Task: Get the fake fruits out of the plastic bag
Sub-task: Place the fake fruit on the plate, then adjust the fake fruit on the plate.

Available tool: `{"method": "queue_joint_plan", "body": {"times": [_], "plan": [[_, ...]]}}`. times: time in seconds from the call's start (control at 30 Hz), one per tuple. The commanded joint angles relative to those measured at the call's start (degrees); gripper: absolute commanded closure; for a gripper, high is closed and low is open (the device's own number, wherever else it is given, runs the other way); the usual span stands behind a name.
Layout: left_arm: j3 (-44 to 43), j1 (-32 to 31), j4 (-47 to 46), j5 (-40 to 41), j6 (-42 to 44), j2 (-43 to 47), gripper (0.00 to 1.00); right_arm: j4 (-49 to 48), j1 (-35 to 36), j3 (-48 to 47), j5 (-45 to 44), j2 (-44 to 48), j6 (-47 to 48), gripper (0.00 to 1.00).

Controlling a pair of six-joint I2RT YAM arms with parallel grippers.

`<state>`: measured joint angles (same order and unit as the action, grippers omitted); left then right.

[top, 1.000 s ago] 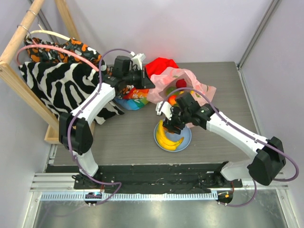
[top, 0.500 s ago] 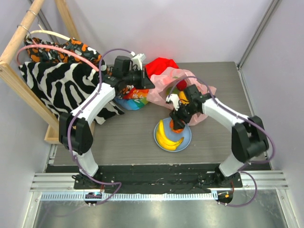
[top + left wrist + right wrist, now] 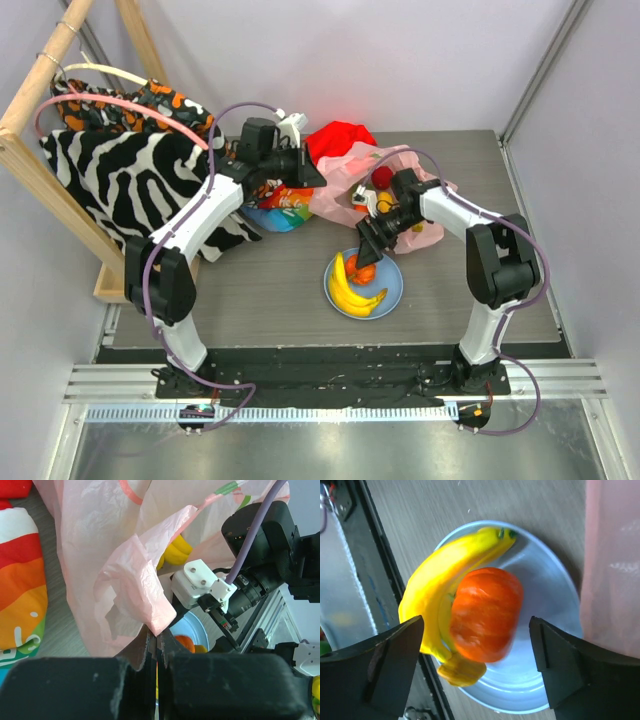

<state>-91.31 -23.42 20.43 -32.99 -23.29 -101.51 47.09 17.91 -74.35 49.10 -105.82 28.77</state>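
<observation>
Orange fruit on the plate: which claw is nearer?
Right. The right claw hovers open directly over the orange fruit; the left claw is off at the pink plastic bag, pinching its edge.

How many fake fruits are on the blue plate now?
2: the banana bunch along the left side of the plate, the orange fruit lying against it. None looks hidden there.

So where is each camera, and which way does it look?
Top: above and behind the arms, looking down on the table; both arms show.
Left wrist: on the left gripper, facing along its shut fingers to the bag they pinch.
Right wrist: on the right gripper, facing down between its open fingers at the plate, banana and orange fruit.
Shared: all three show the plate.
</observation>
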Motion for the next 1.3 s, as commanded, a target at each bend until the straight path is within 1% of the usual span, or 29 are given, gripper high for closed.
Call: {"method": "queue_joint_plan", "body": {"times": [0.0, 0.1, 0.23, 0.37, 0.43, 0.5, 0.53, 0.57, 0.63, 0.67, 0.8, 0.9, 0.93, 1.0, 1.1, 1.27], "plan": [[-2.6, -0.2, -0.8, 0.2, 1.3, -0.5, 1.0, 1.2, -0.1, -4.0, 0.6, -0.4, 1.0, 0.0], [-3.1, -0.4, -1.1, -0.1, 1.1, -0.9, 1.0, 4.0, -0.2, -4.6, -1.8, 0.4, 4.1, 0.0], [-3.9, -0.4, -1.3, -0.3, 0.8, -1.6, 1.0, 4.7, -0.8, -4.6, -5.1, 2.7, 4.3, 0.0], [-4.1, -0.4, -1.6, -0.6, 0.4, -1.9, 1.0, 5.0, -0.4, -3.4, -6.2, 7.7, 6.8, 0.0], [-4.1, -0.4, -1.9, -0.7, 0.2, -1.9, 1.0, 3.5, 0.7, -2.5, -11.0, 10.7, 6.1, 0.0], [-4.1, -0.3, -2.1, -0.8, -0.2, -2.1, 1.0, 0.8, 3.4, -1.0, -16.9, 12.9, 1.4, 0.0], [-4.2, -0.4, -2.1, -1.0, -0.3, -2.3, 1.0, 0.2, 4.1, -0.4, -17.5, 13.5, -3.2, 0.0], [-4.2, -0.4, -2.2, -1.0, -0.3, -2.3, 1.0, -1.0, 5.3, 0.0, -18.7, 14.1, -5.6, 0.0], [-4.3, -0.4, -2.3, -1.1, -0.4, -2.3, 1.0, -1.3, 7.2, 0.4, -23.6, 15.4, -10.4, 0.0], [-4.3, -0.5, -2.2, -1.1, -0.4, -2.3, 1.0, -1.1, 9.7, 0.5, -25.4, 15.7, -14.3, 0.0], [-4.1, -0.5, -2.2, -0.8, -0.4, -1.9, 1.0, -2.5, 13.5, 2.1, -32.5, 17.4, -21.6, 0.0], [-3.9, -0.5, -2.1, -0.7, -0.4, -1.6, 1.0, -1.9, 13.9, 1.1, -36.0, 15.2, -27.0, 0.04], [-3.8, -0.5, -2.1, -0.7, -0.3, -1.5, 1.0, -1.6, 13.8, 0.2, -36.5, 14.1, -27.8, 0.09], [-3.5, -0.5, -2.0, -0.4, 0.1, -1.1, 1.0, -1.0, 13.8, -0.8, -37.4, 12.9, -28.7, 0.12], [-3.0, -0.5, -1.8, -0.1, 0.4, -0.5, 1.0, -0.6, 14.0, -1.8, -39.4, 11.1, -30.9, 0.15], [-2.0, -0.5, -1.5, 0.4, 1.1, 0.5, 1.0, -0.7, 13.8, 0.6, -40.9, 9.4, -32.8, 0.18]]}}
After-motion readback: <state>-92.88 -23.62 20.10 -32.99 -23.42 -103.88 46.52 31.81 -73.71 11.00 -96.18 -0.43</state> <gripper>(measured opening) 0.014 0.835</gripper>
